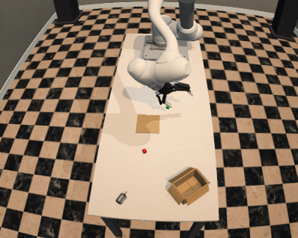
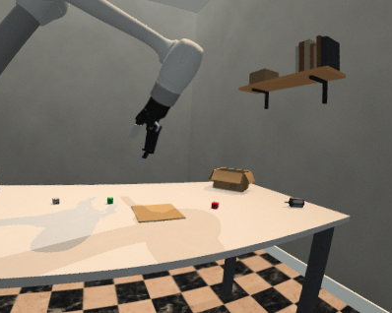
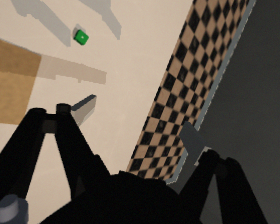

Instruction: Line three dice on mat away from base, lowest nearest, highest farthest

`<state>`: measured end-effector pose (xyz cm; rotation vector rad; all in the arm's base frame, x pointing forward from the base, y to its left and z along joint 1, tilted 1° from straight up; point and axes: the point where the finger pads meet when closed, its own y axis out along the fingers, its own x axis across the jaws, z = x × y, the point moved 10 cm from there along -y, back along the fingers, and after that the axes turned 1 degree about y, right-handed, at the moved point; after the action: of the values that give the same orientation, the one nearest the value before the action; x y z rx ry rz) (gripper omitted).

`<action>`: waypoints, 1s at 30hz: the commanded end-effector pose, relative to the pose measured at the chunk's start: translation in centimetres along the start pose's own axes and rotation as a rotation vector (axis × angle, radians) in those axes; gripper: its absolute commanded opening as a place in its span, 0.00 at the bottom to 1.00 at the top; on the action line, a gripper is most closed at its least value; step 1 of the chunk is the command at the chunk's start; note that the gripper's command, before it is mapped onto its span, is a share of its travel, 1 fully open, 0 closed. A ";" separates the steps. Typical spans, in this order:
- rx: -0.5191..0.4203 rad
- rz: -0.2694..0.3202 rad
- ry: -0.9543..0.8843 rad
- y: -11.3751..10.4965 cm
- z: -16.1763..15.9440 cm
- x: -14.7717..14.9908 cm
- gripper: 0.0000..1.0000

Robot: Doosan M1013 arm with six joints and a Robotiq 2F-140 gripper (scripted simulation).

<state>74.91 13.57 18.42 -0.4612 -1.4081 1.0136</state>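
A tan mat [image 1: 147, 123] lies in the middle of the white table, and also shows in the exterior view [image 2: 158, 213]. A green die [image 1: 168, 106] sits on the table, off the mat, on the side towards the base; it also shows in the exterior view [image 2: 109, 200] and the wrist view [image 3: 81, 37]. A red die [image 1: 144, 150] [image 2: 215, 205] sits beyond the mat's far side. A grey die [image 2: 55, 201] sits closer to the base; the arm hides it in the top view. My gripper [image 1: 172, 91] [image 2: 141, 143] [image 3: 140, 116] is open and empty, high above the table near the green die.
An open cardboard box [image 1: 188, 185] [image 2: 231, 178] stands at the far right of the table. A small dark object [image 1: 121, 197] [image 2: 295, 202] lies near the far edge. A wall shelf [image 2: 293, 79] carries books and a box. The table's right edge is close to the gripper.
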 end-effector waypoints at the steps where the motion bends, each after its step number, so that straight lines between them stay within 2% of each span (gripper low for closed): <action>1: -0.009 0.127 -0.120 -1.7 -3.4 -2.8 1.00; 3: -0.009 0.127 -0.120 -1.7 -3.4 -2.8 1.00; 4: -0.011 0.167 -0.156 -2.3 -4.5 -3.6 1.00; 5: -0.013 0.245 -0.226 -3.7 -6.5 -5.3 1.00; 7: -0.013 0.273 -0.251 -4.2 -7.2 -5.9 1.00; 8: -0.011 0.341 -0.310 -5.5 -9.0 -7.3 1.00; 9: -0.010 0.370 -0.335 -6.0 -9.7 -7.8 1.00; 10: -0.010 0.370 -0.335 -6.0 -9.7 -7.8 1.00; 11: -0.004 0.448 -0.401 -7.6 -11.7 -9.3 1.00; 12: -0.004 0.456 -0.408 -7.8 -11.9 -9.5 1.00; 13: 0.003 0.515 -0.456 -9.1 -13.4 -10.5 1.00; 14: 0.005 0.528 -0.467 -9.4 -13.7 -10.8 1.00; 15: 0.013 0.586 -0.514 -10.7 -15.1 -11.8 1.00; 16: 0.013 0.586 -0.514 -10.7 -15.1 -11.8 1.00; 18: 0.026 0.658 -0.570 -12.4 -16.9 -12.9 1.00; 22: 0.031 0.681 -0.587 -12.9 -17.4 -13.2 1.00; 30: 0.031 0.682 -0.588 -12.9 -17.4 -13.3 1.00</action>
<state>97.11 1.21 17.80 -0.6755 -1.7906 1.8279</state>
